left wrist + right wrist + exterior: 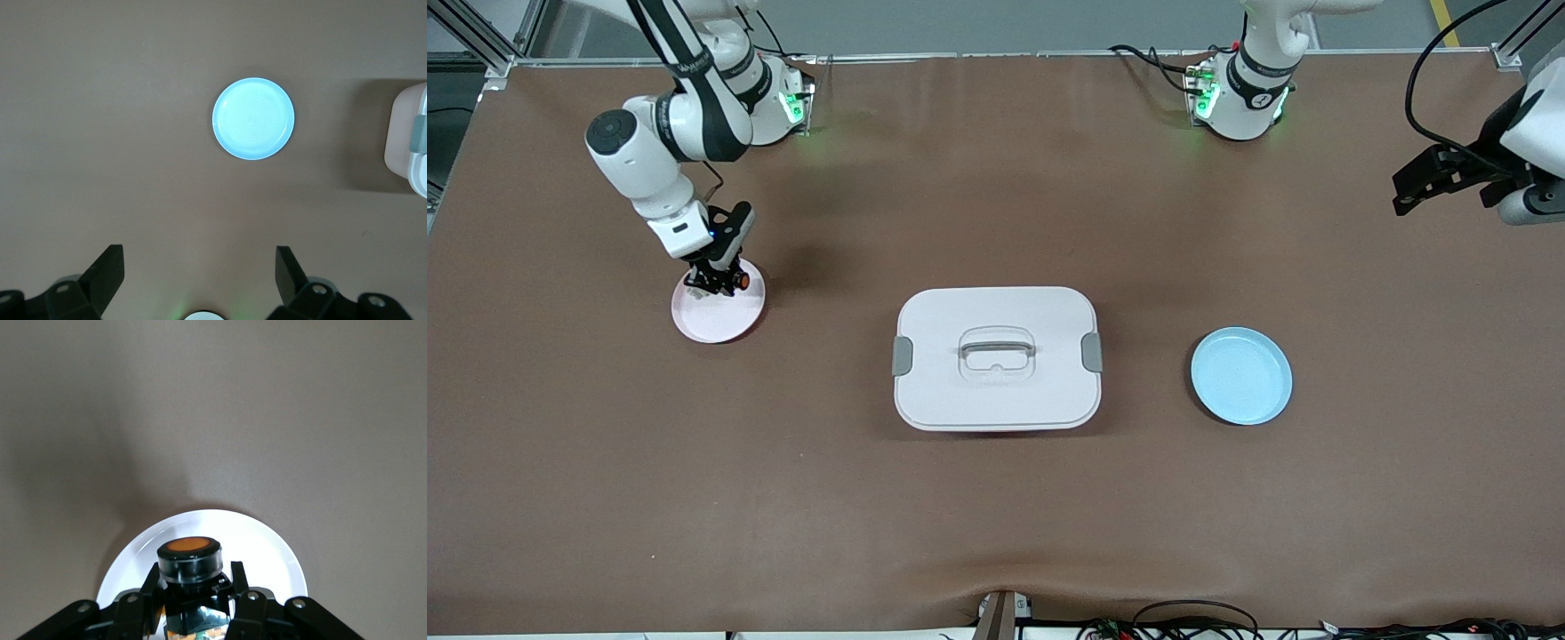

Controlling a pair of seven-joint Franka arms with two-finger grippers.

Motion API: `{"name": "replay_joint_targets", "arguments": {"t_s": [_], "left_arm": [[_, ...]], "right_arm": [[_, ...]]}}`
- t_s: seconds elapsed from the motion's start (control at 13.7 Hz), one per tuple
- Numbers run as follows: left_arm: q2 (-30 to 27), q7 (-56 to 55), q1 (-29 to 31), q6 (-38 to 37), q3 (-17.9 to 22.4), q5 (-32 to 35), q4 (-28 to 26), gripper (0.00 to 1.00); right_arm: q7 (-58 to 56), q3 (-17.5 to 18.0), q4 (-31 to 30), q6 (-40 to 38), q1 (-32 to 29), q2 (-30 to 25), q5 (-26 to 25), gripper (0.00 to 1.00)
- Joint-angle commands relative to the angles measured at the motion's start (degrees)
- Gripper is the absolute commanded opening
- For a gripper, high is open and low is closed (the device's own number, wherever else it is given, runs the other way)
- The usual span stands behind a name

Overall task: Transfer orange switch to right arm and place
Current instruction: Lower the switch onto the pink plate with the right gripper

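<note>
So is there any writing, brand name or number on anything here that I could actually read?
No text can be read in any view.
Right arm: a line of white lettering on the black band of its link, too small and blurred to read.
Left arm: a small white mark on its black band, not legible.
Orange switch, pink plate, blue plate and white lidded box: no markings visible.

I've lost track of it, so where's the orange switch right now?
The orange switch sits clamped in the right tool, over the pink plate at the right arm's end of the table.
</note>
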Motion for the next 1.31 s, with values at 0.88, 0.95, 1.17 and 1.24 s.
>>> {"name": "replay_joint_targets", "arguments": {"t_s": [0.88, 0.95, 1.17, 1.24], "left_arm": [[-4.8, 0.9, 0.1, 4.9, 0.4, -0.6, -6.8, 1.00], [-4.6, 1.0, 0.0, 4.9, 0.5, -0.6, -6.8, 1.00], [-4.3, 1.0, 0.0, 5.2, 0.5, -0.6, -6.6, 1.00], [-4.2, 1.0, 0.0, 5.2, 0.5, -0.6, -6.6, 1.00]], "right_arm": [[-5.2, 0.8, 1.2, 11.5, -4.7, 11.7, -1.1, 0.00], [-5.1, 0.8, 1.3, 11.5, -4.7, 11.9, -1.1, 0.00], [-5.1, 0.8, 1.6, 11.5, -4.6, 12.1, -1.1, 0.00], [-5.2, 0.8, 1.6, 11.5, -4.6, 12.2, -1.1, 0.00]]}}
